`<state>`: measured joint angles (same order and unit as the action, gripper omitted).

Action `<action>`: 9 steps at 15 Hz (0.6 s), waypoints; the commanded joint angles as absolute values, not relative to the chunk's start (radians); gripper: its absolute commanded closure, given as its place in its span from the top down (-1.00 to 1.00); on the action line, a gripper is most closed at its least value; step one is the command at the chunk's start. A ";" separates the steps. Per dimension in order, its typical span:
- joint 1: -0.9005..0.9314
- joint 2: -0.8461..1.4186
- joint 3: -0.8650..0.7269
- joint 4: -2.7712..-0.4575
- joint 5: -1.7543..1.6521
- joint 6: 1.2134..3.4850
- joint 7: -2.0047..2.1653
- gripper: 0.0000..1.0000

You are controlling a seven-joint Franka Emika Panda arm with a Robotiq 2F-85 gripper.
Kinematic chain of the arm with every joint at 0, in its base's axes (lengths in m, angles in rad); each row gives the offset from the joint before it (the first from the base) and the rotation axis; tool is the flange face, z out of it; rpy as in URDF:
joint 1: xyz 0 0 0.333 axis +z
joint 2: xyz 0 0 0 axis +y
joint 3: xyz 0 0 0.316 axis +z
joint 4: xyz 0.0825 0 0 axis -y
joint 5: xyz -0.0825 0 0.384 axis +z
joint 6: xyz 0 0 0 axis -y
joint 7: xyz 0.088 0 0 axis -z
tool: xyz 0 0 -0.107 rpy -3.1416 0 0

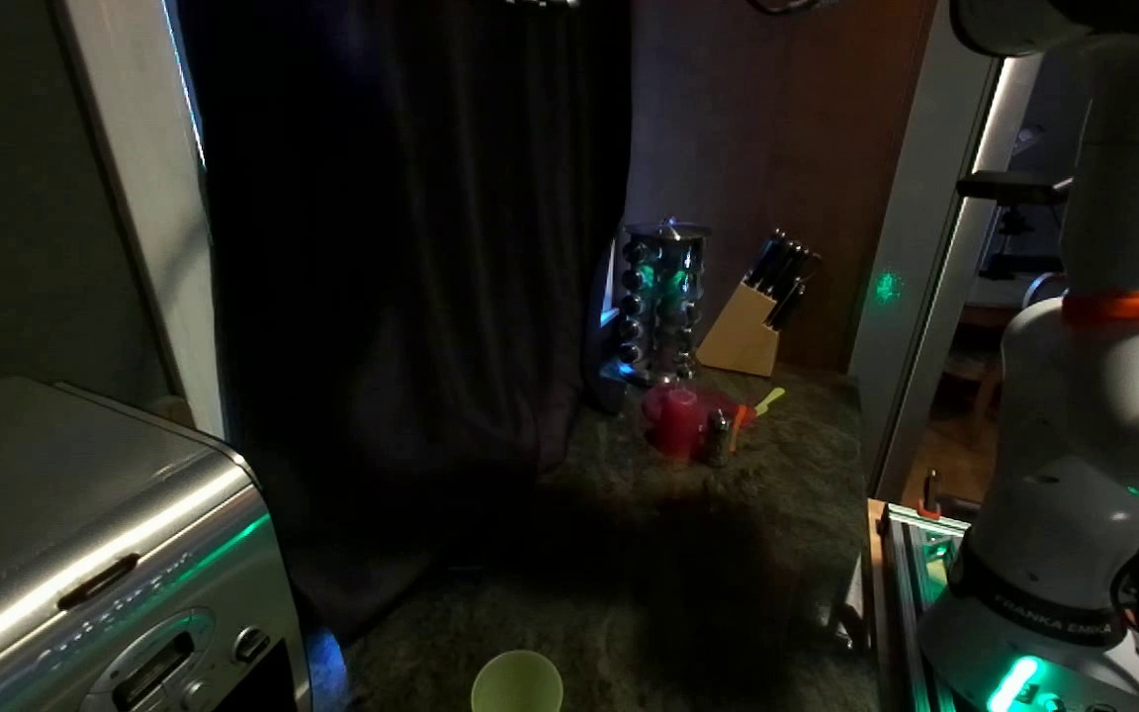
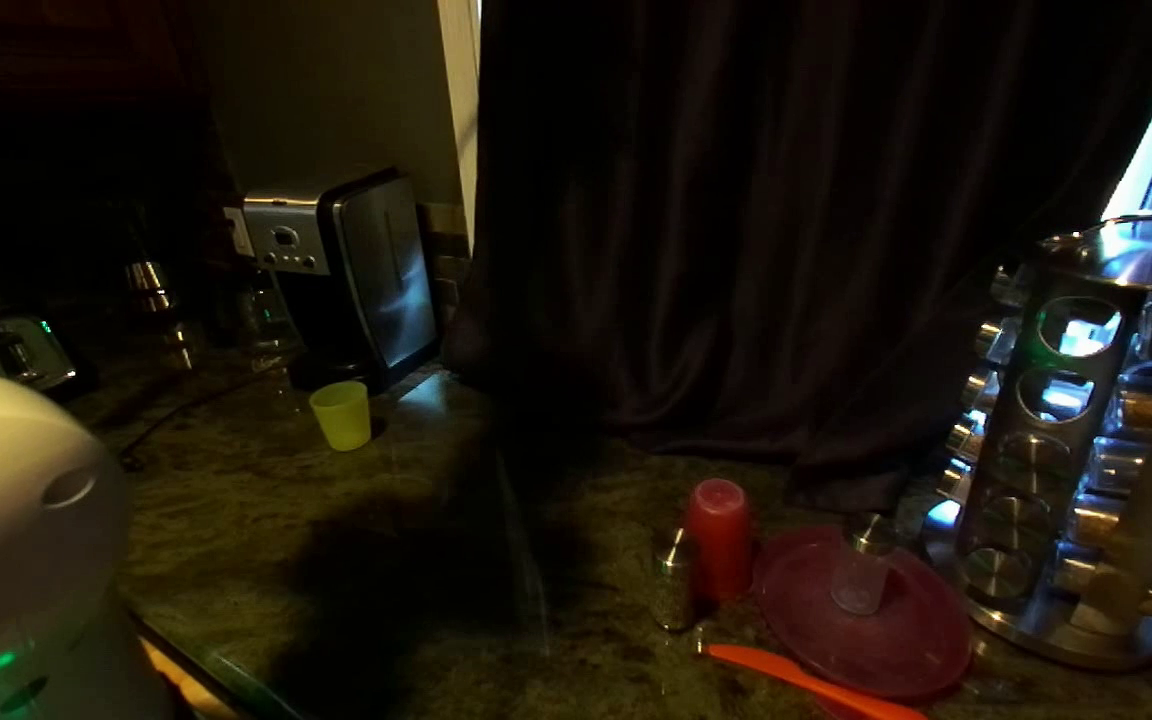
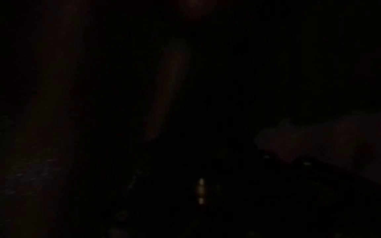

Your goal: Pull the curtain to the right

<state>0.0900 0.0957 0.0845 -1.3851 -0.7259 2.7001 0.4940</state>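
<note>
Plainly, the curtain (image 1: 411, 247) hangs to the counter (image 1: 797, 465) in an exterior view, beside the spice rack (image 1: 663, 297). In an exterior view, its hem lies behind the red cup (image 2: 721, 535). The wrist view is too dark to tell whether the gripper's fingers are parted or pinching. I judge grasping in hand; a rightward pull then needs secure hold, clear of the spice rack.

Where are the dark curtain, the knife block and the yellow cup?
Dark curtain (image 1: 416, 282), in an exterior view: its middle folds.
Knife block (image 1: 742, 334), in an exterior view: wooden side.
Yellow cup (image 2: 342, 420), in an exterior view: outer wall.
</note>
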 commanded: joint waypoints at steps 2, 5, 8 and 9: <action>0.052 -0.010 0.032 -1.454 -0.764 2.645 0.556 -1.00; 0.027 -0.058 0.003 -1.490 -0.795 2.623 0.571 -1.00; -0.011 -0.114 -0.032 -1.544 -0.823 2.618 0.613 -1.00; -0.026 -0.132 -0.044 -1.564 -0.829 2.621 0.626 -1.00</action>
